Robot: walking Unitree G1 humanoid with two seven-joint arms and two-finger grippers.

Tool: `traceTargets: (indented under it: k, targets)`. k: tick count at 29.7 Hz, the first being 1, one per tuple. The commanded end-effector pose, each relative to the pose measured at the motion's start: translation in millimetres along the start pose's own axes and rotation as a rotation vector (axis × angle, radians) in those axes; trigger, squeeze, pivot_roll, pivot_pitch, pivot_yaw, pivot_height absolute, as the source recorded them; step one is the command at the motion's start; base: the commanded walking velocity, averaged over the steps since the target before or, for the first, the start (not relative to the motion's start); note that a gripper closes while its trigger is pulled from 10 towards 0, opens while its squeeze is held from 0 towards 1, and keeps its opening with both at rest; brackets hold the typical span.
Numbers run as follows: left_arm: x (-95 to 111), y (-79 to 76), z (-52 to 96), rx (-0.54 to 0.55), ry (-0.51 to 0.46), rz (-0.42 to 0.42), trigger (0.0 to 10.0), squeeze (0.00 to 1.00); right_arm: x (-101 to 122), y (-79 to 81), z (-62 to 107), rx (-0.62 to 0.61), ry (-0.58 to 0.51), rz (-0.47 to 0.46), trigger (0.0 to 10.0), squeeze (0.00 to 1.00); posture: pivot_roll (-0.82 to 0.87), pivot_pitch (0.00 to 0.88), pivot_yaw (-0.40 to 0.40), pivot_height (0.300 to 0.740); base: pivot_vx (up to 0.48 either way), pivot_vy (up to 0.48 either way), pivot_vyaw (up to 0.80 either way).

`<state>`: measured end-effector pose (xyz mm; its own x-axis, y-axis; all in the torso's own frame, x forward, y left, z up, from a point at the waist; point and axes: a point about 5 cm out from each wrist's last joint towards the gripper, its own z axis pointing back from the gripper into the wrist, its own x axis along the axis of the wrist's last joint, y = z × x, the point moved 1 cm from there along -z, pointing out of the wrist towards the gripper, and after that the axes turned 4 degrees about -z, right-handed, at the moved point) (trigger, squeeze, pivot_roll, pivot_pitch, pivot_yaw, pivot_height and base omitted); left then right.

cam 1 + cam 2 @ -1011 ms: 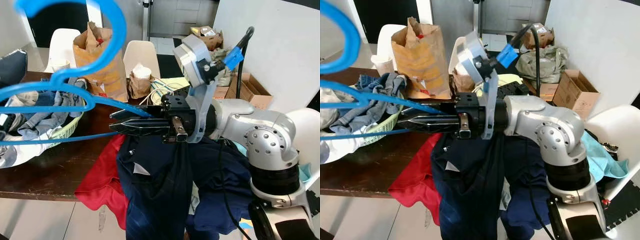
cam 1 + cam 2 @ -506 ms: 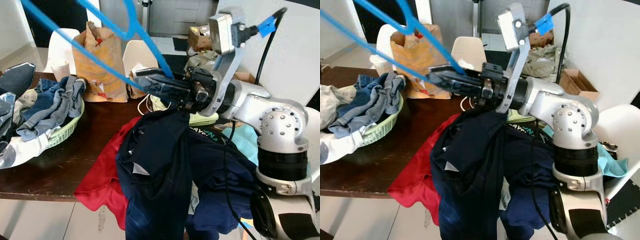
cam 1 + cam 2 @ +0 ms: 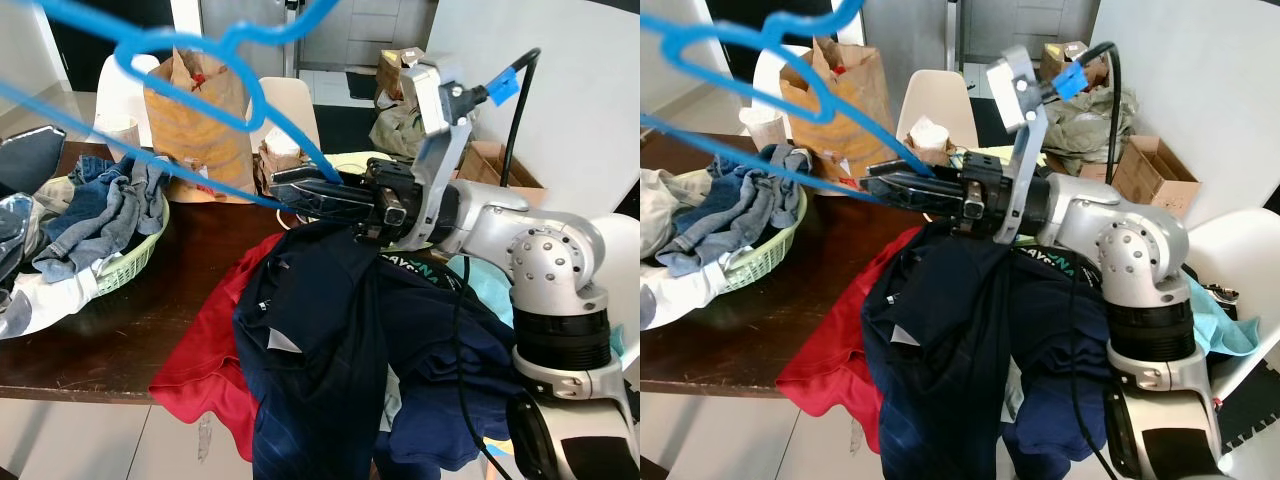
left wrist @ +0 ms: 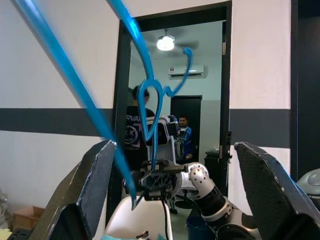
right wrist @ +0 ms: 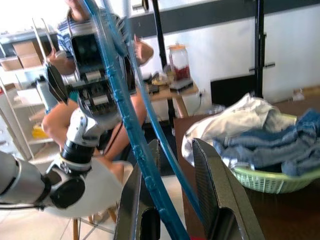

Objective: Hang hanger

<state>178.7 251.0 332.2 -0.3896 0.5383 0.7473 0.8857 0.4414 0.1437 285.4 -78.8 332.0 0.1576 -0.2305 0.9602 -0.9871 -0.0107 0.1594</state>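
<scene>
A blue plastic hanger [image 3: 215,181] is held up over the dark table [image 3: 90,350], its hook high at the upper left. My right gripper [image 3: 285,190] is shut on one end of the hanger, and the bar [image 5: 131,134] runs between its two fingers. A navy garment [image 3: 320,340] hangs under the right arm and over the table's edge. My left gripper [image 4: 175,147] is open wide. The hanger's long bar [image 4: 70,87] crosses close in front of one of the left fingers [image 4: 90,185], and I cannot tell if they touch.
A red garment [image 3: 205,350] lies on the table under the navy one. A green basket [image 3: 125,262] of clothes sits on the left, a brown paper bag [image 3: 195,110] and white chairs [image 3: 285,105] behind. Cardboard boxes [image 3: 485,160] stand at the back right. A person [image 5: 117,125] sits nearby.
The right gripper rose from level and now points slightly lower again. The hanger swung up from in front of the basket, and its hook now stands high at the left.
</scene>
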Motion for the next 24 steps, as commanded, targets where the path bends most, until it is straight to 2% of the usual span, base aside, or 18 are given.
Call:
traceTargets:
  k: [1,11,13,19,20,22,23,24]
  targets:
    - [2,-4.6,-3.9,-0.035,0.019,-0.009,10.0,0.00,6,0.6,5.1,0.014,-0.046,0.007,0.0,0.00,0.02,0.008,-0.041,0.740,0.000,0.000,0.00]
    - [5,-5.1,-1.5,-0.030,0.018,-0.013,10.0,0.00,-3,6.2,7.9,0.067,-0.014,0.017,0.0,0.00,0.02,0.012,-0.043,0.740,0.000,0.000,0.00]
    - [6,-5.0,1.6,-0.029,0.018,-0.011,10.0,0.00,-13,12.6,6.0,0.113,0.034,0.021,0.0,0.00,0.02,0.014,-0.044,0.740,0.000,0.000,0.00]
    - [6,-4.6,3.4,-0.031,0.021,-0.006,10.0,0.00,-21,16.0,4.6,0.132,0.080,0.028,0.0,0.00,0.02,0.016,-0.043,0.740,0.000,0.000,0.00]
    - [5,-4.4,3.2,-0.035,0.024,0.000,9.5,0.00,-24,16.0,4.4,0.131,0.095,0.030,0.0,0.00,0.02,0.015,-0.042,0.740,0.000,0.000,0.00]
    - [5,-4.4,3.2,-0.035,0.024,0.000,9.5,0.00,-24,16.0,4.4,0.131,0.095,0.030,0.0,0.00,0.02,0.015,-0.042,0.740,0.000,0.000,0.00]
    - [4,-4.2,2.9,-0.038,0.026,0.006,8.7,0.00,-25,15.9,4.2,0.129,0.103,0.032,0.0,0.00,0.02,0.016,-0.042,0.740,0.000,0.000,0.00]
    - [4,-4.2,2.9,-0.038,0.026,0.006,8.7,0.00,-25,15.9,4.2,0.129,0.103,0.032,0.0,0.00,0.02,0.016,-0.042,0.740,0.000,0.000,0.00]
